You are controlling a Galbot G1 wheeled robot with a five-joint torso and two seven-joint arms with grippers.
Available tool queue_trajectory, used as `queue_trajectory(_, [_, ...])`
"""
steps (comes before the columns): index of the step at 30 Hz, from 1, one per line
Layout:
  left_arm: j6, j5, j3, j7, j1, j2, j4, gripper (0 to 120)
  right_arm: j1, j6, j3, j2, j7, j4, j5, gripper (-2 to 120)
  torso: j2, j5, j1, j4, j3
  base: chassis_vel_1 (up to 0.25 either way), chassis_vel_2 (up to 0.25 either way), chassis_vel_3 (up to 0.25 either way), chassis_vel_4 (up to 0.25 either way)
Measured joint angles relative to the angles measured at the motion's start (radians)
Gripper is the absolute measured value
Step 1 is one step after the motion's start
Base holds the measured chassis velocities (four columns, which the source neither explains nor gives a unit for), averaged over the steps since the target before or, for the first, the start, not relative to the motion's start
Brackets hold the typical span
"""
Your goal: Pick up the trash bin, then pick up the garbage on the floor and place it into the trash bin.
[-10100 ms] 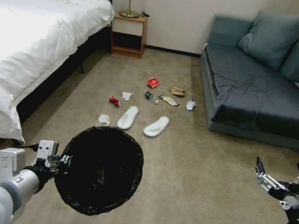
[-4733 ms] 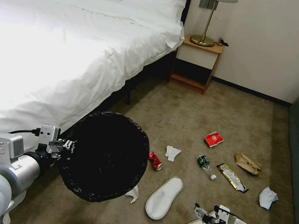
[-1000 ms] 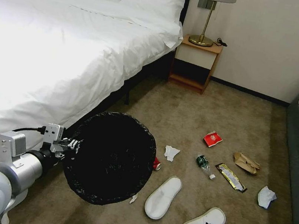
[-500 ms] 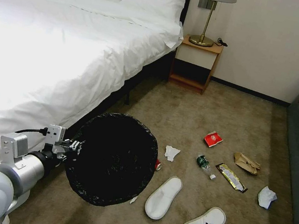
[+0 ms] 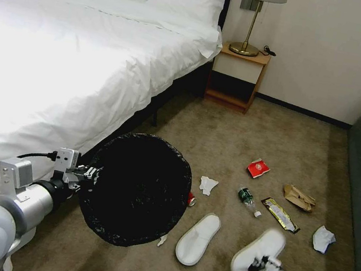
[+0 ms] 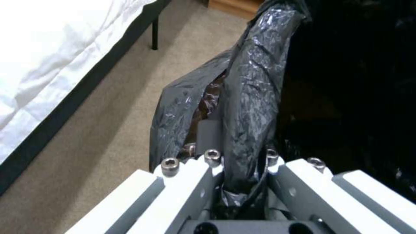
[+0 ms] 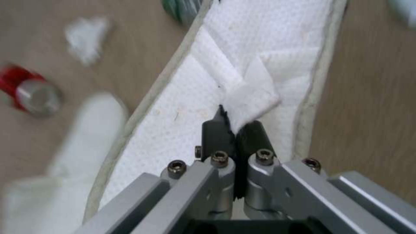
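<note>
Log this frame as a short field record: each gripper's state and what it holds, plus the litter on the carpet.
left gripper: shut on the black-bagged round trash bin, held by its rim beside the bed
right gripper: shut on a white fabric slipper, pinching its strap
carpet litter: second white slipper, red can, tissues, green-label bottle, gold wrapper, red packet, brown paper bag
</note>
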Motion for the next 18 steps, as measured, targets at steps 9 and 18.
queue_trajectory(9, [0.0,0.001,0.017,0.032,-0.019,0.042,0.049,1,-0.029,-0.087,0.106,-0.117,0.006,0.346,0.188,0,0.0,-0.0002,0.0,0.0,0.0,0.0,0.0,0.0,0.0])
queue_trajectory(18, [0.0,-0.017,0.041,0.042,-0.035,0.085,0.094,1,0.034,-0.092,0.175,-0.355,-0.084,0.469,0.403,0,0.0,-0.0001,0.0,0.0003,0.0,0.0,0.0,0.0,0.0])
